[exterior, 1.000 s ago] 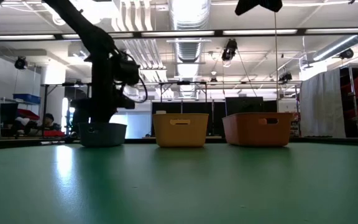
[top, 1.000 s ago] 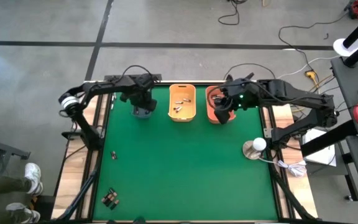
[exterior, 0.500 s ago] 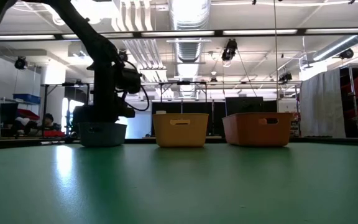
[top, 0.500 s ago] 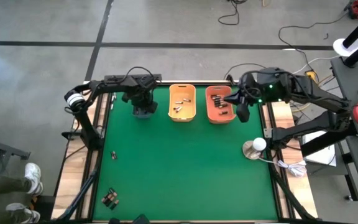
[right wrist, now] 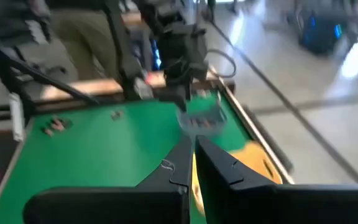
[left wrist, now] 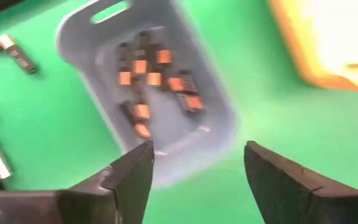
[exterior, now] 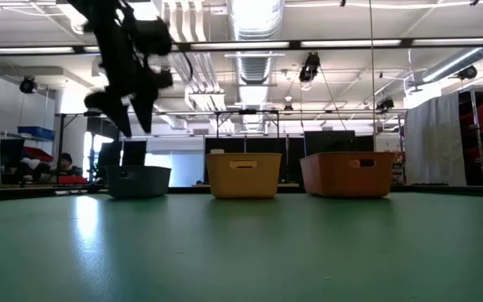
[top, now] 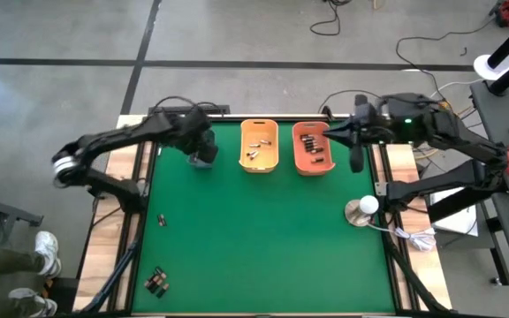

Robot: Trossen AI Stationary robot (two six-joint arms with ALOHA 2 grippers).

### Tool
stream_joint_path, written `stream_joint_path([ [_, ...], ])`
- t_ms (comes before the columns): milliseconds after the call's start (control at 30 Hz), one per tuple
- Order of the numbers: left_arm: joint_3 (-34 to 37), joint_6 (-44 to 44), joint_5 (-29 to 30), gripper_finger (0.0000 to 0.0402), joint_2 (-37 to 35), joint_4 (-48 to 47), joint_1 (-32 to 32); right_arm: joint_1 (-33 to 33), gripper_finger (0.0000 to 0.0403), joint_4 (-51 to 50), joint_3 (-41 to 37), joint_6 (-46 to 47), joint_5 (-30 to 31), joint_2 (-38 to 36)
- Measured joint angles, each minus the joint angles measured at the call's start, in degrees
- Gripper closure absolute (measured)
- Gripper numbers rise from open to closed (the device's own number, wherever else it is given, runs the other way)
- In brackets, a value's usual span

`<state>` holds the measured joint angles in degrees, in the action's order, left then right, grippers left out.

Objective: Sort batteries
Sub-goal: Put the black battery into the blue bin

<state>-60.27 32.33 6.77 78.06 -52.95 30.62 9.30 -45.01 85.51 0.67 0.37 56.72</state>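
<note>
Several batteries [left wrist: 151, 78] in grey-blue bin [left wrist: 213, 146], below spread, empty left fingers [left wrist: 132, 177]

The left arm [top: 117, 141] is stretched across the table's far-left part, its elbow pushed out beyond the left edge. The left gripper [exterior: 130, 113] is held high, well clear of the table surface, fingers pointed downward — and the jaws are seen spread wide apart in the left wrist view, nothing between them. The right arm [top: 440, 132] is folded in over the table's right edge, forearm lying roughly level. The right gripper [top: 355, 157] is pointed across the table toward the left arm — its fingers [right wrist: 222, 165] are pressed together, nothing gripped.
</note>
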Motion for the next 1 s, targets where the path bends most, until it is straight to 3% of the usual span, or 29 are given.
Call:
stream_joint_path([
  [67, 1.01, 3.05, 0.19, 0.0163, -4.9, 0.24, -4.61, 0.0, 0.039, 3.08, -2.45, -1.42, -1.48, -2.24],
  [200, 4.02, 17.07, 0.55, 0.0157, -12.77, -0.31, -14.84, -0.02, 0.039, 6.54, -8.02, -1.57, -2.05, -6.03],
  [333, 7.08, 29.95, 5.55, 0.0157, -17.2, -1.04, -25.8, 0.0, 0.039, 5.67, -12.29, -1.25, -1.91, -8.08],
  [567, 9.27, 45.01, 5.55, 0.0157, -18.56, -7.47, -40.96, 0.02, 0.039, 4.85, -15.58, -5.22, -3.7, -9.23],
  [733, 10.6, 55.03, 5.26, 0.0157, -19.16, -10.98, -50.85, -0.02, 0.039, 14.64, -20.51, -5.22, -6.06, -16.36],
  [867, 14.69, 68.6, 4.59, 0.0157, -19.98, -13.36, -56.45, -0.02, 0.039, 15.2, -26.79, -3.6, -6.39, -23.03],
  [1000, 19.71, 81.66, 0.09, 0.0157, -20.64, -13.56, -58.41, -0.01, 0.039, 14.74, -32.25, 0.71, -6.36, -28.23],
])
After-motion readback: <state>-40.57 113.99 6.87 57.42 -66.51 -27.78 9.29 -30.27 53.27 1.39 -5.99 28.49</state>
